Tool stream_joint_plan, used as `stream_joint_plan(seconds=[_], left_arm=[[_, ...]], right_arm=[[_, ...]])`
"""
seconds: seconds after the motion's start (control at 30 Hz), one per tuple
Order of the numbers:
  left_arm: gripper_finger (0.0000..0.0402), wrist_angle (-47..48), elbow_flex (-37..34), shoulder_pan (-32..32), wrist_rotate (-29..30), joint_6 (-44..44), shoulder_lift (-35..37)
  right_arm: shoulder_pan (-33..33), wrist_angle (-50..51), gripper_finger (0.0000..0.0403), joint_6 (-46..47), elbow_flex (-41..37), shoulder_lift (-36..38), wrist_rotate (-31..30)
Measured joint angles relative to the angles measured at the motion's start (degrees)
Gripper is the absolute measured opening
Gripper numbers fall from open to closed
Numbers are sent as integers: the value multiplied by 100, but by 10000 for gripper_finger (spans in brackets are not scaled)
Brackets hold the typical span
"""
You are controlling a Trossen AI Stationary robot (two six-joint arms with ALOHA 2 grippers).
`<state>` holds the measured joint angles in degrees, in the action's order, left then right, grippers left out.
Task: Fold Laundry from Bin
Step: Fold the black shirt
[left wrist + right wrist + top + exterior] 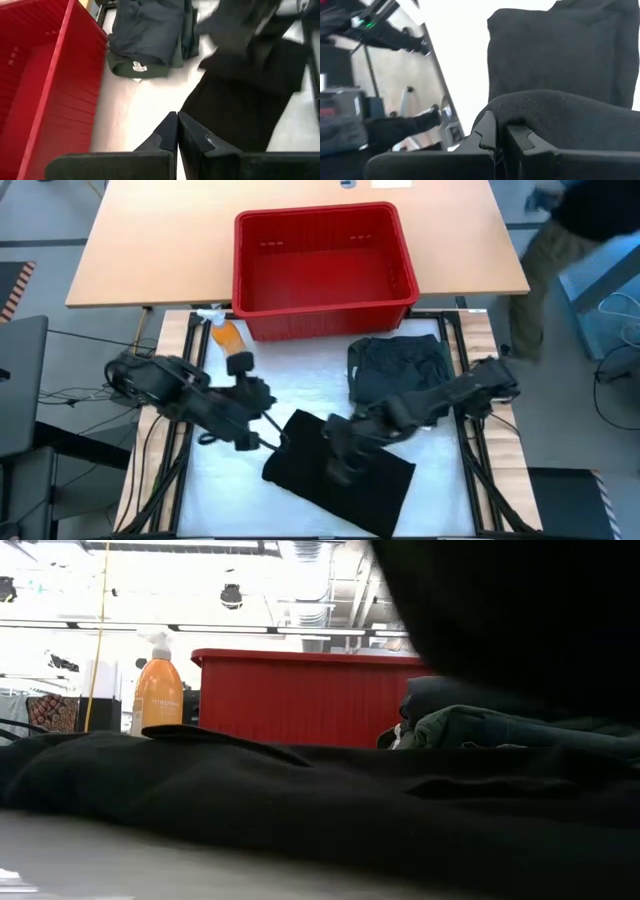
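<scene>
A long black cloth (345, 475) lies spread on the white table's near middle; it fills the low view's foreground (300, 790). My right gripper (335, 448) hovers over it, shut on a raised fold (540, 107). My left gripper (270, 428) is raised left of the cloth, shut with nothing in it (177, 125). A folded pile of dark and olive-green garments (400, 365) rests flat near the red bin (322, 268), which stands at the far middle. My right gripper pinches a fold of the black cloth (502, 119) between its two fingers, slanting down from the table's right. The held part arches up over the fingertips, lifted off the table. The rest of the cloth (560, 55) lies flat beyond it.
An orange spray bottle (228, 335) stands at the table's far left, beside the bin's near left corner. White table surface (300, 380) shows bare between the bin, the pile and the black cloth. A person (575, 240) stands beyond the table's far right corner.
</scene>
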<state>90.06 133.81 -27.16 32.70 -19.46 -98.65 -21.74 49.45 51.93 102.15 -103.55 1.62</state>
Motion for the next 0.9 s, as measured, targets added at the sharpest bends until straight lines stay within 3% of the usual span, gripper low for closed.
stream_joint_plan(seconds=[0.23, 0.53, 0.77, 0.9], left_arm=[[0, -3, -8, -169, 267, -207, 557], [0, -4, -19, -179, 230, -111, 550], [0, -15, -250, -181, 217, 8, 528], [0, -9, -291, -176, 215, 19, 522]], right_arm=[[606, -591, 33, -101, 0, -705, 289], [963, -1156, 44, 245, -2, -1115, 328], [1101, -1234, 108, 567, -2, -1115, 327], [1228, -1239, 165, 629, -2, -1115, 705]])
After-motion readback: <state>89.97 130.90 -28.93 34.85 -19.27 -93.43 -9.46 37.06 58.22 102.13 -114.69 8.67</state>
